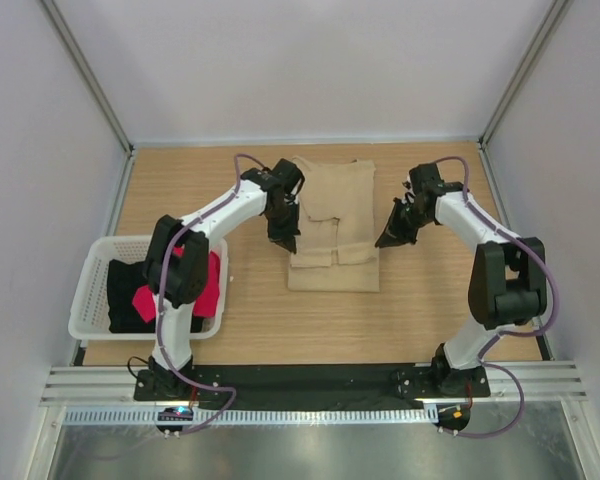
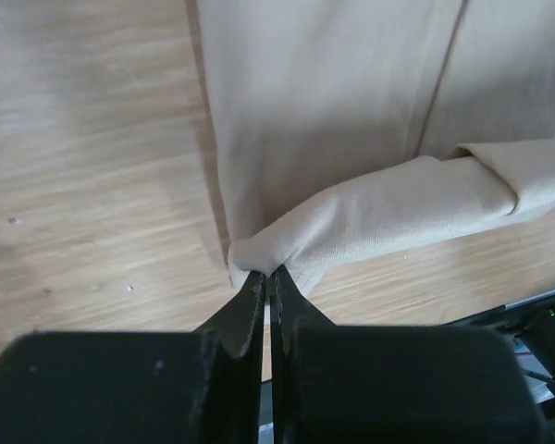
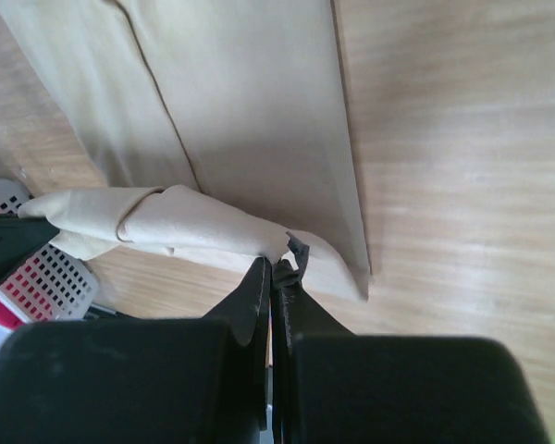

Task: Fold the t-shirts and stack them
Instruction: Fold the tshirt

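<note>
The tan t-shirt [image 1: 330, 200] lies flat in the middle of the table, with a raised fold across its near part. My left gripper [image 1: 286, 243] is at the shirt's left edge. In the left wrist view it [image 2: 268, 273] is shut on the end of the rolled fold of the tan t-shirt [image 2: 370, 213]. My right gripper [image 1: 388, 240] is at the right edge, where it [image 3: 276, 266] is shut on the other end of that fold [image 3: 194, 222]. A black t-shirt [image 1: 125, 290] and a red-pink t-shirt [image 1: 208, 285] lie bunched in the basket.
A white slotted basket [image 1: 85, 300] stands at the table's left near corner; part of it [image 3: 46, 277] shows in the right wrist view. White walls and metal posts close in the table at the back and sides. Bare wood surrounds the shirt.
</note>
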### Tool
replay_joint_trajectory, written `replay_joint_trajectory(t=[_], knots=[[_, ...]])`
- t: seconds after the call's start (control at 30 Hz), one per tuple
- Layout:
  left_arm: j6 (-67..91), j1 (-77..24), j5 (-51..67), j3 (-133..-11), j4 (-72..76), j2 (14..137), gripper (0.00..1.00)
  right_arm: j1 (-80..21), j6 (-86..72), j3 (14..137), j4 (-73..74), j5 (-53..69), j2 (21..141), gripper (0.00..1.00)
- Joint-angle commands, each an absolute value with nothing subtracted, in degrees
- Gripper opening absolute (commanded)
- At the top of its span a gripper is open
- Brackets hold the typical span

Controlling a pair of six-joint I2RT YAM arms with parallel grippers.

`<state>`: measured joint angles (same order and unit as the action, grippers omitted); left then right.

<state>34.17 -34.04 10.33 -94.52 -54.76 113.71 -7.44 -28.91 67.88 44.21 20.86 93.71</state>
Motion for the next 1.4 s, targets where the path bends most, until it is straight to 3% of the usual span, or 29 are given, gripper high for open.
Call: replay_joint_trajectory(t=[0.0,0.87,1.07,1.1,1.23,1.33,1.37], knots=[[30.15,-32.00,12.38,-101.49,-58.09,117.59,0.00,-6.68,-26.02,72.94,42.89,21.97,97.72,0.01],[30.06,-27.69,16.26,-115.84,-58.09,131.30,0.01,-4.66,-26.90,85.43,41.92,23.73,112.93,0.01],[30.15,-27.07,16.44,-117.59,-58.18,133.15,0.04,-4.40,-26.89,87.71,41.49,23.38,115.66,0.05],[30.23,-26.81,16.35,-118.12,-58.18,133.42,0.06,-4.31,-26.89,88.32,41.48,23.47,115.93,0.07],[31.29,-26.02,10.73,-120.32,-59.85,132.81,0.46,-4.04,-27.25,90.52,41.66,23.20,117.07,0.23],[31.03,-24.88,6.69,-122.16,-61.17,129.56,0.56,-4.04,-25.84,94.82,47.96,21.10,116.64,0.44],[30.68,-24.79,5.90,-121.65,-61.69,128.51,0.58,-4.13,-25.23,95.62,49.21,18.74,116.02,0.46]])
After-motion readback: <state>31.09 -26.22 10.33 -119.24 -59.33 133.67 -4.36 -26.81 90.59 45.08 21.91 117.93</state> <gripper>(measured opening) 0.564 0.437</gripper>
